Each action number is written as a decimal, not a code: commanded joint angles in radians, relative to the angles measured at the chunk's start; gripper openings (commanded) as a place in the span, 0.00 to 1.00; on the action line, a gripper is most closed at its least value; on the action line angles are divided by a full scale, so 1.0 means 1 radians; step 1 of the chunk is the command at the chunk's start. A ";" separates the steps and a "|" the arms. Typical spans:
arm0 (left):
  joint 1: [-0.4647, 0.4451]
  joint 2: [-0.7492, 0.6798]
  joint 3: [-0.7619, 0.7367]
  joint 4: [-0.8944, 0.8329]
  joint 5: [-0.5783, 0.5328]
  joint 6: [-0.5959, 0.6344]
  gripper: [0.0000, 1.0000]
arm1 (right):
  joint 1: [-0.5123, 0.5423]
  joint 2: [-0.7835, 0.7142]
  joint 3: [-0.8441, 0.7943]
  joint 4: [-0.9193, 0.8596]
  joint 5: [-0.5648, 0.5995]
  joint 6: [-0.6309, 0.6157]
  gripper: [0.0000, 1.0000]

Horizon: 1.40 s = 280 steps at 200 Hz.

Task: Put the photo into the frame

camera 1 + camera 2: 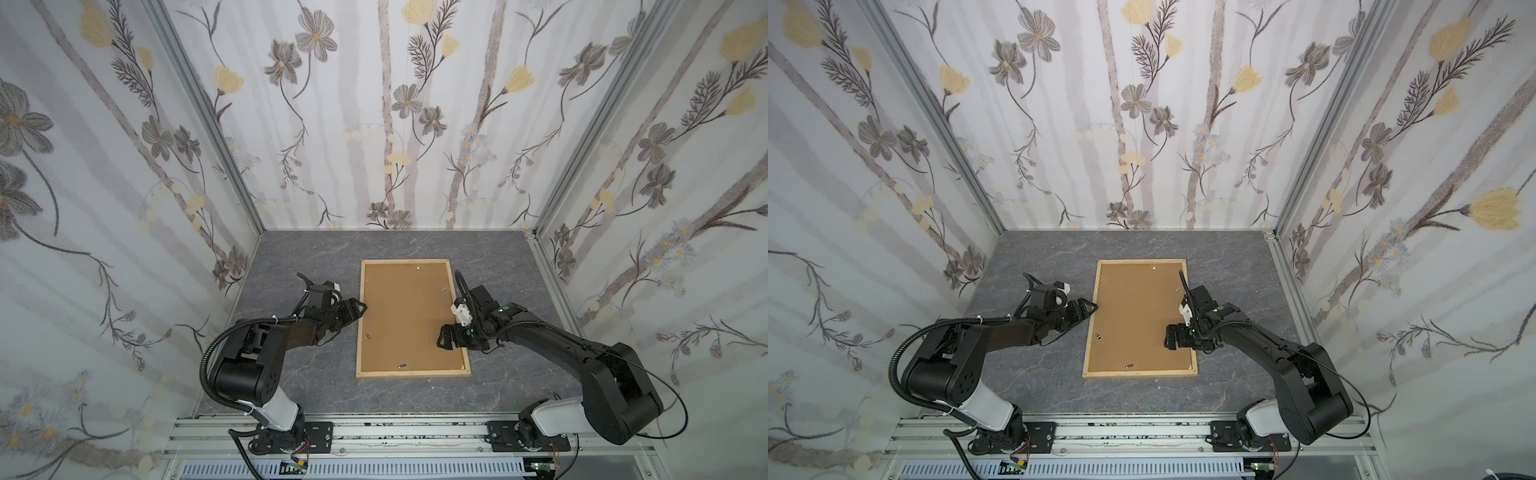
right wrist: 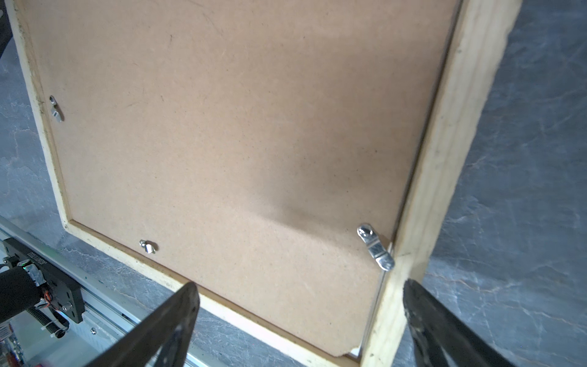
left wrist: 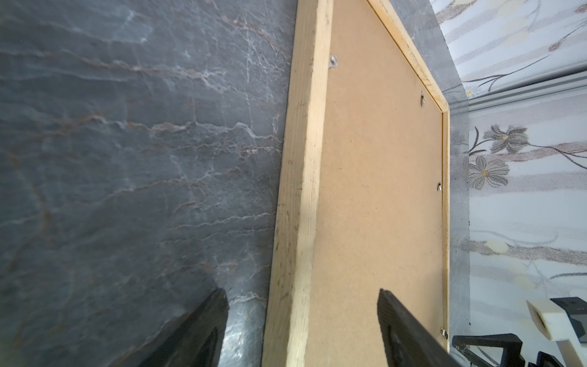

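The left gripper (image 3: 300,295) has its fingers spread wide and holds nothing. One finger (image 3: 203,324) hangs over the grey table (image 3: 127,159) and the other over the brown back board (image 3: 381,190), so one long wooden strip of the frame (image 3: 301,190) runs between them. I cannot tell if the fingers touch anything. The right gripper (image 2: 300,286) is spread wide too and is empty. One of its fingers is over the board, and the other is at the outer edge of the opposite long strip, near a corner of the frame. Just ahead of this gripper a small metal clip (image 2: 374,248) lies on the board and reaches to the strip. Beside the gripper, at the chipped corner of the board, a thin white edge (image 2: 355,351) shows, but I cannot tell what it is. Farther out, in both top views, the frame lies flat between the two grippers in the middle of the table, back side up, and the board fills it.
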 commanded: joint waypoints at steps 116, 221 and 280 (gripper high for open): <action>-0.001 0.007 -0.055 -0.029 0.018 -0.035 0.78 | 0.041 0.061 -0.024 0.112 -0.102 0.038 0.97; -0.017 0.019 -0.103 0.051 0.056 -0.074 0.78 | 0.060 0.143 -0.038 0.213 -0.197 0.044 0.97; -0.021 0.024 -0.113 0.073 0.059 -0.091 0.78 | 0.115 0.219 -0.007 0.169 -0.227 -0.016 0.96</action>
